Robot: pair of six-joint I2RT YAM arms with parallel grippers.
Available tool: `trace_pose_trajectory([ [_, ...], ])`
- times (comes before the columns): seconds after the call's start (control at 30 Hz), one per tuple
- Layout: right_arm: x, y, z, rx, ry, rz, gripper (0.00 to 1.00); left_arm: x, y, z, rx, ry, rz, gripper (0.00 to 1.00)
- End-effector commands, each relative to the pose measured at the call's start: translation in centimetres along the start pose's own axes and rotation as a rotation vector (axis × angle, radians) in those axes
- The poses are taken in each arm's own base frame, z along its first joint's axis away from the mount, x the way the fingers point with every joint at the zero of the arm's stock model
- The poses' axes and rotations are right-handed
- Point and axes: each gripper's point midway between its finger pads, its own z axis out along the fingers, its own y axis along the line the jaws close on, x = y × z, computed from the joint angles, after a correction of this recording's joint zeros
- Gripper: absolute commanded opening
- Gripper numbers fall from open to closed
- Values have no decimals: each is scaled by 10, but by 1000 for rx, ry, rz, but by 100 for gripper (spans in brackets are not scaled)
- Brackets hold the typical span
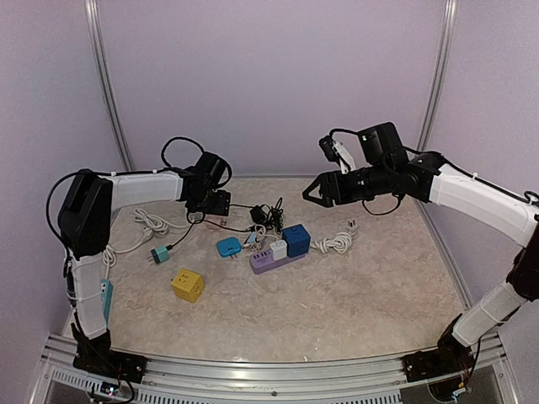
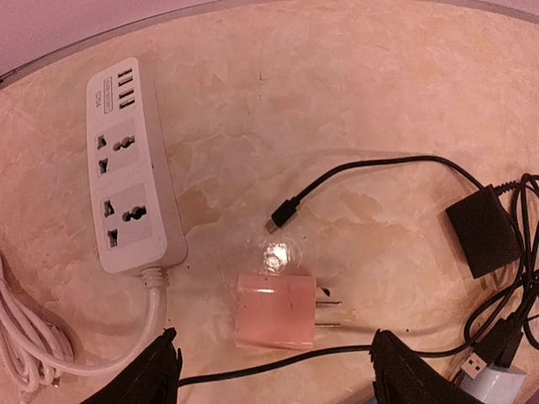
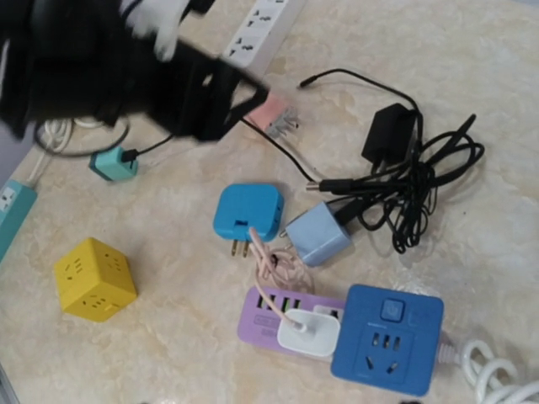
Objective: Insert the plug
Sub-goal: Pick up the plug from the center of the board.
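Observation:
A pink plug (image 2: 276, 310) lies flat on the table, its two prongs pointing right. It also shows in the right wrist view (image 3: 274, 114). My left gripper (image 2: 278, 379) is open and hovers over it, one finger on each side, not touching. A white power strip (image 2: 130, 189) with two universal sockets lies just left of the plug. In the top view the left gripper (image 1: 210, 202) is at the back left. My right gripper (image 1: 317, 192) is open and empty, held high over the back middle.
A purple strip (image 3: 278, 316) carries a white charger (image 3: 309, 331) and a blue cube socket (image 3: 387, 337). Nearby lie a blue plug (image 3: 247, 212), a light-blue charger (image 3: 320, 236), a black adapter with tangled cables (image 3: 389, 135), a yellow cube (image 3: 93, 278) and a teal plug (image 3: 114, 162).

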Motion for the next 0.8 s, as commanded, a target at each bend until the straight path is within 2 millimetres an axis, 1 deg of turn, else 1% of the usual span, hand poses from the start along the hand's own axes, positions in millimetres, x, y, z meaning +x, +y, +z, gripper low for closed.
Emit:
trace_pose_trajectory([
  [0.0, 12, -2, -2, 19, 26, -13, 62, 0, 0, 27, -25, 35, 43, 78],
  [0.03, 13, -3, -3, 25, 26, -13, 63, 1, -2, 31, -21, 49, 48, 78],
  [0.07, 14, -4, -3, 30, 28, -12, 63, 8, -2, 40, -24, 75, 53, 78],
  [0.1, 14, -4, -3, 32, 29, -14, 63, 12, 0, 44, -29, 90, 46, 76],
  [0.2, 13, -4, -4, 32, 29, -14, 63, 24, 5, 54, -33, 127, 10, 64],
  [0.23, 14, -4, -5, 32, 30, -14, 63, 28, 6, 55, -32, 134, 6, 61],
  [0.43, 16, -6, -4, 40, 30, -11, 63, 41, 9, 51, -17, 136, 8, 58],
  [0.5, 16, -6, -4, 39, 30, -9, 63, 45, 11, 52, -16, 138, 11, 52],
  [0.57, 15, -6, -4, 39, 27, -9, 63, 46, 12, 54, -13, 135, 13, 50],
  [0.67, 14, -6, -4, 39, 26, -13, 63, 42, 7, 57, 12, 114, 36, 49],
  [0.73, 15, -7, -4, 43, 30, -11, 63, 38, 3, 57, 33, 104, 54, 42],
  [0.77, 15, -7, -3, 44, 32, -11, 63, 39, 2, 58, 40, 106, 62, 37],
])
